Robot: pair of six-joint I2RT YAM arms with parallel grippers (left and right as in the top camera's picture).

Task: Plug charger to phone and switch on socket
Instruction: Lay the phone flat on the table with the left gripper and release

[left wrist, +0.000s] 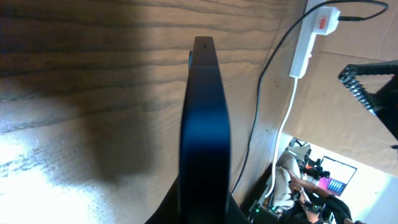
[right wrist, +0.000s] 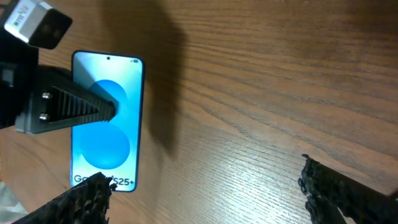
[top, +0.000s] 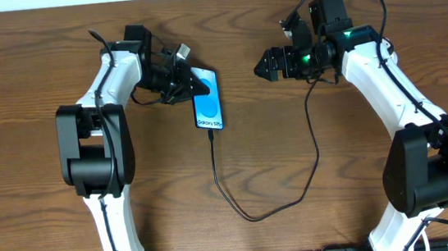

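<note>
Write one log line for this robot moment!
left gripper: shut, holding phone | right gripper: open, empty | charger: at phone's bottom edge | socket: untouched

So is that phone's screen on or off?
On: the phone glows bright blue, showing round shapes and Galaxy text near its bottom edge.

"Galaxy S25+" runs in dark letters along the bottom edge of the phone point(top: 208, 104) screen, the only wording I can read. In the right wrist view point(right wrist: 118, 146) only its start and "S25+" show. Print on the white tag point(right wrist: 31, 22) beyond the phone's top corner is blurred, and the socket point(left wrist: 309, 43) has an illegible red mark.
</note>
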